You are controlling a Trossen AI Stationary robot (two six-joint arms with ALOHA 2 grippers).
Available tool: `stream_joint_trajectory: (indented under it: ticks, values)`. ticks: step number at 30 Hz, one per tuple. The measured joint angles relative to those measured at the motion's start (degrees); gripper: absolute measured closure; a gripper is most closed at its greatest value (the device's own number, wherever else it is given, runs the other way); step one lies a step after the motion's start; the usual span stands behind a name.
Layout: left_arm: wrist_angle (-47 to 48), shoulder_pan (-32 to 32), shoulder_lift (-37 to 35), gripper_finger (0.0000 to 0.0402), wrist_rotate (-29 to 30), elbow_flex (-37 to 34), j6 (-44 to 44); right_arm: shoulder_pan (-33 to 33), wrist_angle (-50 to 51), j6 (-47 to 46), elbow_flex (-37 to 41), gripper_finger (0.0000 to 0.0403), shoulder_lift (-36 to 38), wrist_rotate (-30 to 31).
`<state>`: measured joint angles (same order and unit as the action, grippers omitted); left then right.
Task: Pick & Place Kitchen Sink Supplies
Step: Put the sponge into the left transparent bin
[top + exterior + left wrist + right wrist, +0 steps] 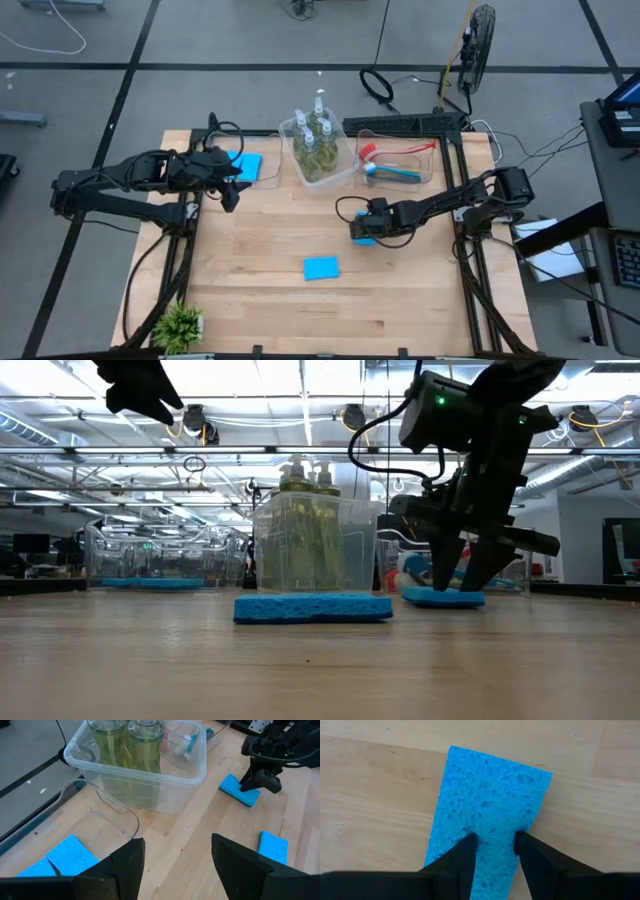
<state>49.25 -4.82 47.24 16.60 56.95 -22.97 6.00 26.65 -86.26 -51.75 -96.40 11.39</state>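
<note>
Right tool (494, 844) pressing into a sponge (490, 805) on the counter (370, 810).
Fingertips are on top of it, not pinched yet; next it probably clamps, lifts. Left tool (175, 855) hangs released.

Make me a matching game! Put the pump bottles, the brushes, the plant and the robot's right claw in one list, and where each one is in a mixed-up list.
Things:
1. clear pump bottles of yellow-green liquid
2. long-handled dish brushes
3. small green potted plant
4. right gripper

Places:
A. near-left table corner
B. on a light-blue sponge lying on the table
C. middle clear tub
D. right-hand clear tub

Pairs: 1-C, 2-D, 3-A, 4-B
</note>
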Motion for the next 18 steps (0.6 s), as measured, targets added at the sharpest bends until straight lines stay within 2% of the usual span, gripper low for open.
stream_joint_trajectory:
  ticks: [9, 18]
  values:
    - [0.0, 0.0, 0.0, 0.0172, 0.0, 0.0, -0.1, 0.0, -2.4, 0.5, 0.2, 0.0266, 3.5, 0.2]
    - [0.0, 0.0, 0.0, 0.0172, 0.0, 0.0, -0.1, 0.1, 2.1, 0.5, 0.1, 0.0266, 8.5, 0.4]
